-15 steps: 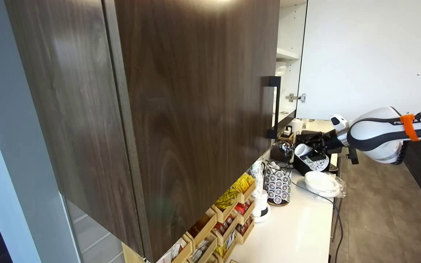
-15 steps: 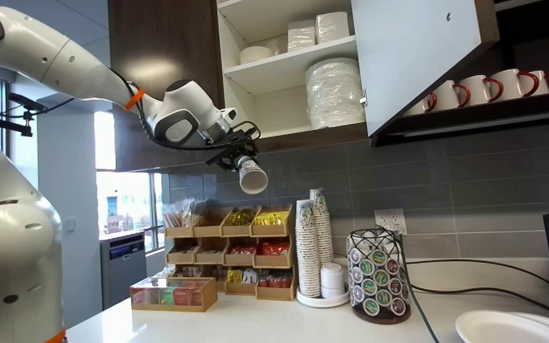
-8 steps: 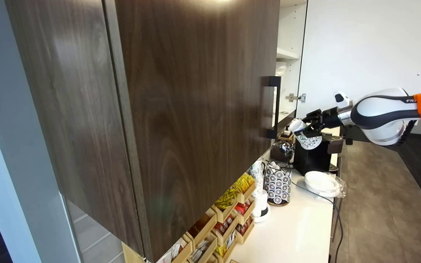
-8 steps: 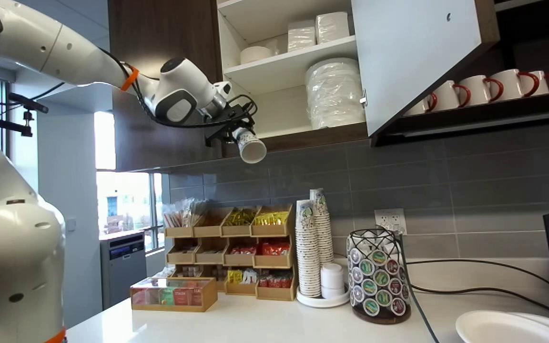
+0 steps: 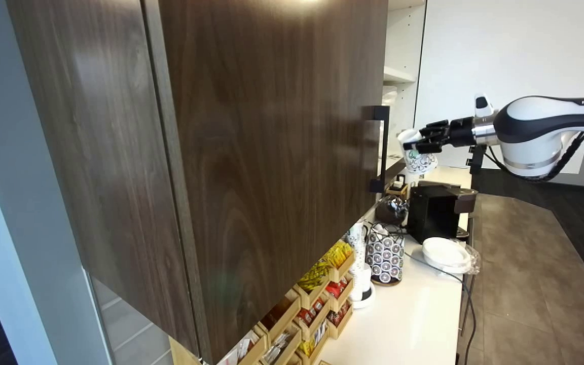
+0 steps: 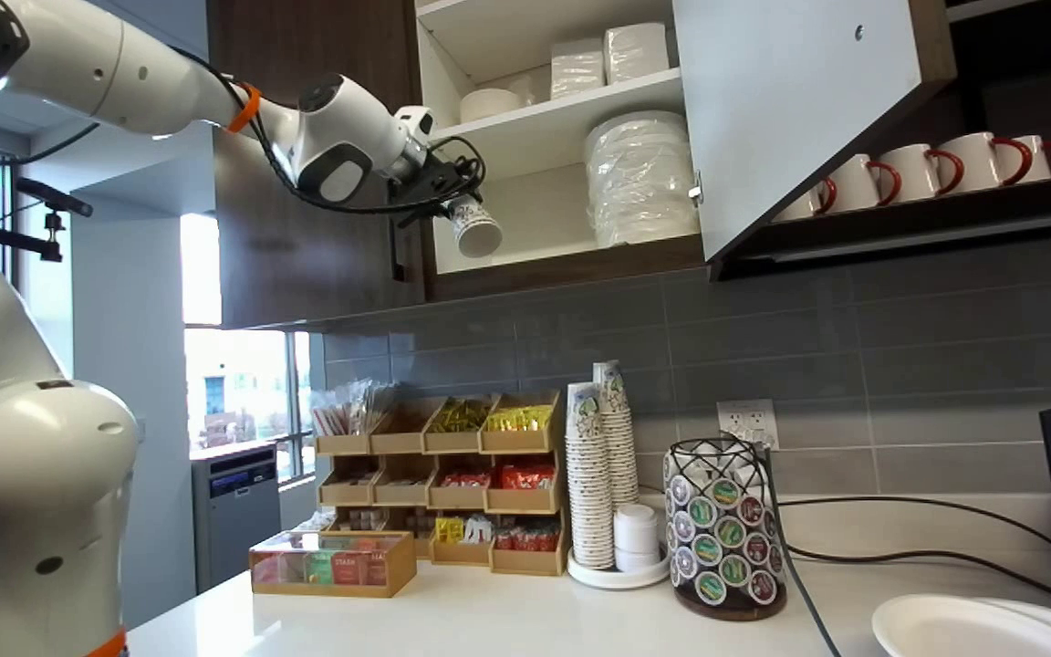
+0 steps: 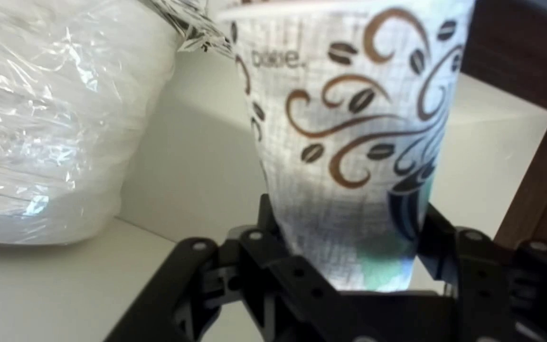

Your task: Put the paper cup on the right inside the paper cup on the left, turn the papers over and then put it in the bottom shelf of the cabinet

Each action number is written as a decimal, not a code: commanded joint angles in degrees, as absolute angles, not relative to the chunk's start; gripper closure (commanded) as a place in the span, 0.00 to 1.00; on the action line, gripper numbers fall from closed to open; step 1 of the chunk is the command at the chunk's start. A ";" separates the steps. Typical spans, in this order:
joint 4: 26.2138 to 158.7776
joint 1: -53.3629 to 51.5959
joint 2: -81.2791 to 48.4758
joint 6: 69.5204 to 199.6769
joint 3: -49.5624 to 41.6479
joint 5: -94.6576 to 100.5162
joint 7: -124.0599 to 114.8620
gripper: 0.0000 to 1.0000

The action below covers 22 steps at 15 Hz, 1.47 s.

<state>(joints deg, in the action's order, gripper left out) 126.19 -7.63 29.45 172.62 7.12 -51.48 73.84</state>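
Clamping a paper cup (image 7: 349,118) near its base with the end effector (image 7: 349,218), closed on both sides, holding it tilted, in front of the bottom shelf (image 7: 60,285) of the open cabinet (image 5: 271,152)

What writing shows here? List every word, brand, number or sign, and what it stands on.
"Dixie.", slightly blurred: white paper cup with brown swirls.
"STASH", tiny, probably: red packet in the low, clear-topped wooden box.
"ch", cut off by the picture's edge: the robot's white rounded base.
Too small to read: round, colourful pod lids; letters on the black-striped white robot arm.
No number is legible.
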 commanded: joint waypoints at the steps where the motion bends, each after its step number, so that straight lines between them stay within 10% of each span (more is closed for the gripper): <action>1: 120.18 -14.18 23.92 177.83 5.03 -56.82 76.59 0.57; 18: 99.16 -23.58 3.75 174.15 -3.38 -71.15 78.34 0.57; 20: 99.02 -23.19 3.18 174.01 -3.50 -71.13 78.84 0.08; 22: 99.45 -22.88 3.75 174.10 -3.66 -70.06 78.79 0.02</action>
